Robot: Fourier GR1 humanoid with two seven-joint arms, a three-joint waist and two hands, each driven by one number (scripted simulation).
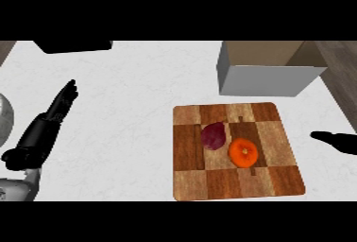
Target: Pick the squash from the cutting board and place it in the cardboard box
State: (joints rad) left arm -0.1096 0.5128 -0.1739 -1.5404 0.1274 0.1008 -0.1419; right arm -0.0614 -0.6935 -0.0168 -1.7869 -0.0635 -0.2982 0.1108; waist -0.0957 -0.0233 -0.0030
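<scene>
An orange round squash (244, 152) lies on the checkered wooden cutting board (230, 184), right of centre. A dark purple vegetable (213, 135) lies touching it on its upper left. The cardboard box (268, 78), grey-sided and open on top, stands just beyond the board's far edge. My right hand (336, 141) shows at the right edge, level with the squash and off the board, fingers straight and holding nothing. My left hand (57, 108) is far to the left on the white counter, fingers straight and pointing away.
A black object (73, 46) sits at the counter's far left edge. A grey rounded thing (4, 118) shows at the left border. A dark strip (343, 80) runs along the counter's right side past the box.
</scene>
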